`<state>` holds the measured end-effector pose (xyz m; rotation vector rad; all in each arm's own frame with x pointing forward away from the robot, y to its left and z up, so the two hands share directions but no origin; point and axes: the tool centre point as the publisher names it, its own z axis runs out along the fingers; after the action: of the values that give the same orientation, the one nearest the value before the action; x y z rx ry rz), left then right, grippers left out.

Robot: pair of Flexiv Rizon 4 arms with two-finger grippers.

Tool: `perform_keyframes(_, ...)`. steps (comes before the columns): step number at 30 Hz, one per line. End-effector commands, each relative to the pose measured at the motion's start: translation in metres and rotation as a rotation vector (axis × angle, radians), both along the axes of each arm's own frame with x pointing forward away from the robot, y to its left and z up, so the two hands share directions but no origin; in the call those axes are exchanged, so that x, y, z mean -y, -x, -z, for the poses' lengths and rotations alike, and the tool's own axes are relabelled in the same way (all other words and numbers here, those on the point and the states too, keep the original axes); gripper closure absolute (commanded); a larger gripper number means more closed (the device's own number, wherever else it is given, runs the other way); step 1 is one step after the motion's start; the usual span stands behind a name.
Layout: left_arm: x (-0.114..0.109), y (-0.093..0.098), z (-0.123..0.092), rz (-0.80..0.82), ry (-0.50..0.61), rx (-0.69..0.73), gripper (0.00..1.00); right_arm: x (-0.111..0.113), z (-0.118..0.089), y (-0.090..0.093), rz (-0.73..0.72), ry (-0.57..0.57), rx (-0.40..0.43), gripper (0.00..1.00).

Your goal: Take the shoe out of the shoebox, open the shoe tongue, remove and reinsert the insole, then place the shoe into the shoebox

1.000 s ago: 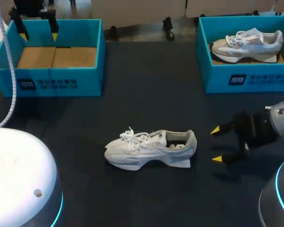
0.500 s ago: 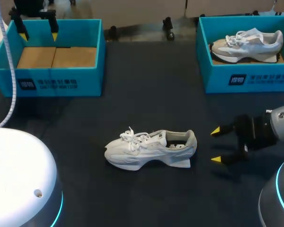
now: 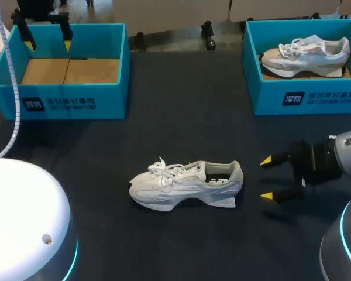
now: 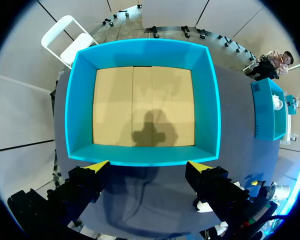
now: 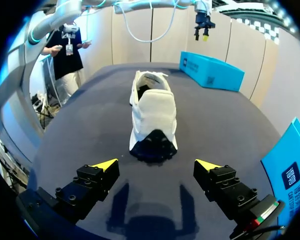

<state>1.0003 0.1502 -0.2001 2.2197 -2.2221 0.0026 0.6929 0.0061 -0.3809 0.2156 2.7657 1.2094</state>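
Note:
A white shoe (image 3: 186, 184) lies on its sole in the middle of the dark table, toe to the left, heel toward my right gripper (image 3: 267, 178). That gripper stands open just right of the heel, apart from it; in the right wrist view the shoe (image 5: 152, 117) is straight ahead of the open right gripper (image 5: 160, 164). An empty teal shoebox (image 3: 64, 88) with a cardboard floor sits at the far left. My left gripper (image 3: 47, 36) hangs open above it; the left wrist view looks down into the shoebox (image 4: 142, 105) over the open left gripper (image 4: 147, 164).
A second teal box (image 3: 307, 93) at the far right holds another white-and-grey shoe (image 3: 307, 55). A white cable (image 3: 10, 88) hangs down at the left. The white domed arm bases (image 3: 23, 222) fill the near corners.
My right gripper has drifted very slightly downward near the heel. The shoe and the left arm have not moved.

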Motion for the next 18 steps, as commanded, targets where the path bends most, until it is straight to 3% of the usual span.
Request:
perform_keyframes(1,0.000,0.000,0.000,0.000,-0.001,0.000,0.00,-0.013,0.005,-0.007,0.007,0.005,0.006,0.00)
perform_keyframes(18,0.000,0.000,0.000,0.000,-0.001,0.000,0.00,-0.058,0.015,-0.018,-0.026,-0.016,-0.017,0.00)
